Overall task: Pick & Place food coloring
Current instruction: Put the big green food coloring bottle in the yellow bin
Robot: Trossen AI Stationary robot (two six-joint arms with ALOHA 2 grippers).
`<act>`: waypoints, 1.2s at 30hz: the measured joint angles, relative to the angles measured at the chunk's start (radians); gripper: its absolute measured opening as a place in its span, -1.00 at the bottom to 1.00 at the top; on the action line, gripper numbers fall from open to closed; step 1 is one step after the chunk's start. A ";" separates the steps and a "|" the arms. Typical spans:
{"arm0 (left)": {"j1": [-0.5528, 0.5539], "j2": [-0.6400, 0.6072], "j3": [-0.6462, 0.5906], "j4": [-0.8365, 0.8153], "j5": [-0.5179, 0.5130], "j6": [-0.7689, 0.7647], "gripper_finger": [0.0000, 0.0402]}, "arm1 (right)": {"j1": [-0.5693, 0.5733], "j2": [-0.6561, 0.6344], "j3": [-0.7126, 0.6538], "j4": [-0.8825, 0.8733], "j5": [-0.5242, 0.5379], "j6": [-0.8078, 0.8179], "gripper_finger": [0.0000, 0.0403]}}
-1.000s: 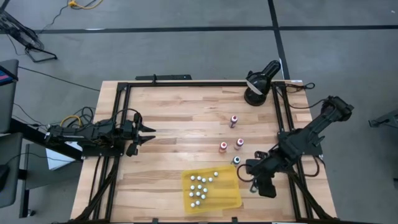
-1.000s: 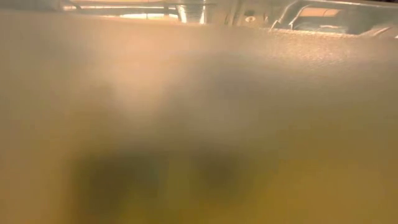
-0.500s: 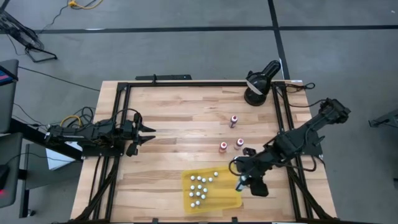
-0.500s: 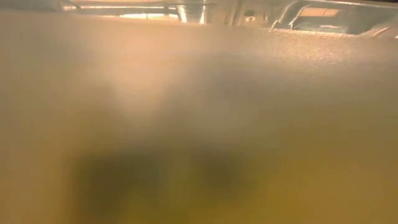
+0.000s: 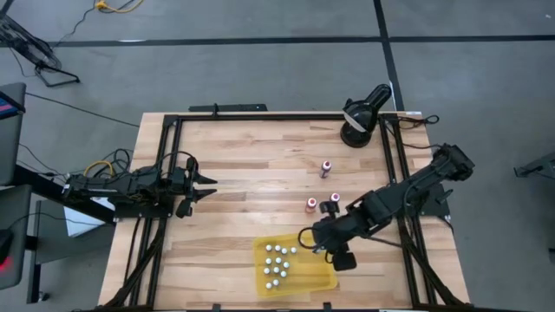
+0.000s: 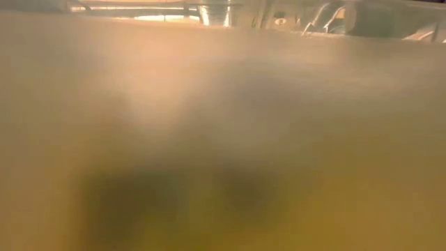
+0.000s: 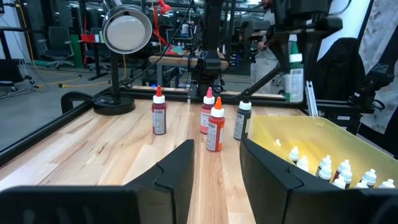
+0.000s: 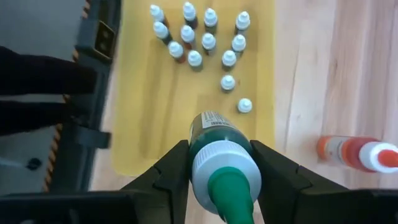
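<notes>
Carrying a green bottle (image 8: 214, 140) clamped in the right gripper (image 5: 325, 249) over the yellow tray (image 5: 321, 279), you have about a dozen white-capped bottles (image 5: 276, 260) in, four bottles (image 5: 310, 204) left on the desk (image 5: 251, 165), and the left gripper (image 5: 205, 187) idle, parted, at its edge.

Two dark jointed arms (yellow cables at the left arm (image 5: 121, 186)), flat black fingers (image 7: 177, 171)
</notes>
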 joint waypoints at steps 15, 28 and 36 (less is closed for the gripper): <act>0.000 0.000 0.000 0.000 0.000 0.000 -0.40 | -0.024 0.142 0.000 -0.065 0.069 -0.088 -0.34; 0.000 0.000 0.000 0.000 0.000 0.000 -0.40 | -0.028 0.190 -0.049 -0.018 0.102 -0.094 -0.33; 0.000 0.000 0.000 0.000 0.000 0.000 -0.40 | -0.006 0.188 -0.034 -0.014 0.085 -0.064 -0.33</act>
